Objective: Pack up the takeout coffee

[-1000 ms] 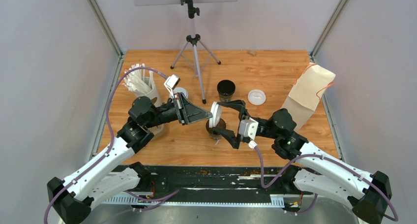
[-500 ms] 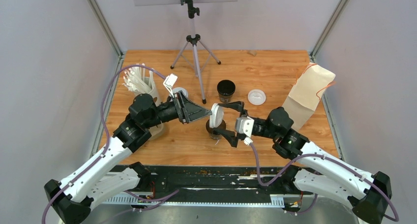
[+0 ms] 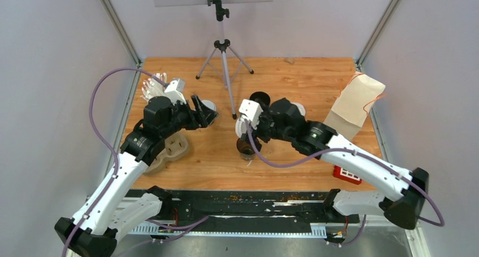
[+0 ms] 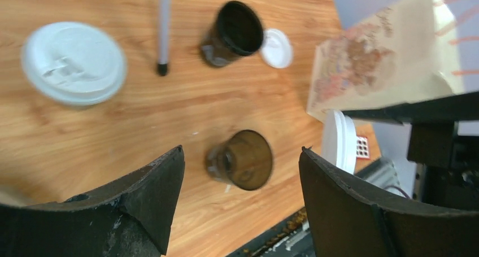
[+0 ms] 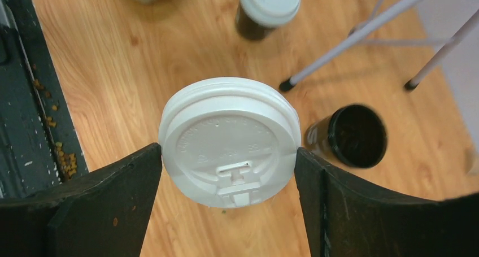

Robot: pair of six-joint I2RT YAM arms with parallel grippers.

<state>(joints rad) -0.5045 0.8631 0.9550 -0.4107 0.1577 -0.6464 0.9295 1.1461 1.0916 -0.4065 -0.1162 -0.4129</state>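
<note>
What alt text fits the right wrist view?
A round white lid, its top facing the camera, is gripped edge to edge by the right gripper above a wooden table. Beyond it are a lidded black cup at the top, an open black cup at right, and grey tripod legs.

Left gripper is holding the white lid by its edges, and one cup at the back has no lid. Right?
Not quite: the right gripper holds the lid by its edges, per the right wrist view; the left gripper is open and empty. That back cup is unlidded.
</note>
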